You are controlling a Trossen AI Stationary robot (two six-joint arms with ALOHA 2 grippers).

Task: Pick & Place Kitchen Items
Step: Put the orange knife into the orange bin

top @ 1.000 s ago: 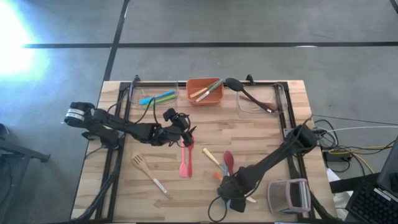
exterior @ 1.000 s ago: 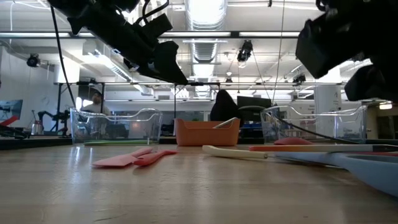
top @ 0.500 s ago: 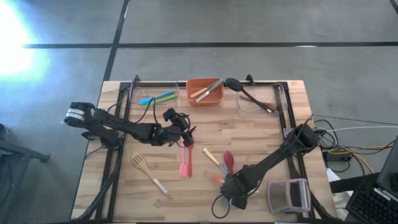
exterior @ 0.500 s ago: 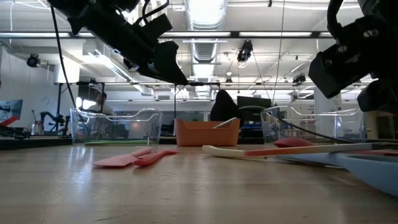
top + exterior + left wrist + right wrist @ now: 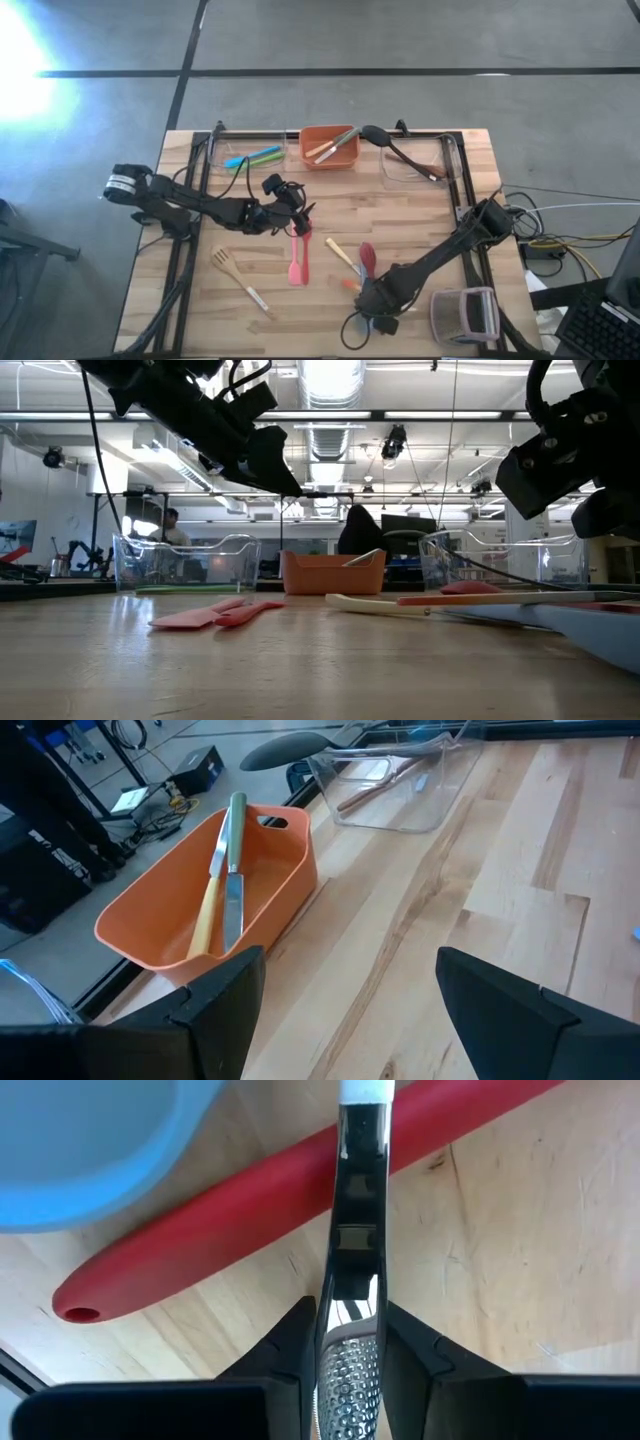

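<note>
Since the earlier frame, the right gripper (image 5: pixel 352 1342) moved beside the red spoon (image 5: pixel 270 1200), fingers clamped on a metal-handled utensil (image 5: pixel 358 1200). Grasp step; next, lift. Left gripper (image 5: pixel 345 985) waits open near the orange bin (image 5: pixel 200 910).

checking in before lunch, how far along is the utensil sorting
Partly done. Done: utensils already lie in the orange bin and both clear bins. In hand: the right pincer is closed on a shiny metal handle crossing the red spoon. Left: pink spatulas and a wooden fork remain on the table; the left pincer hangs open.
</note>
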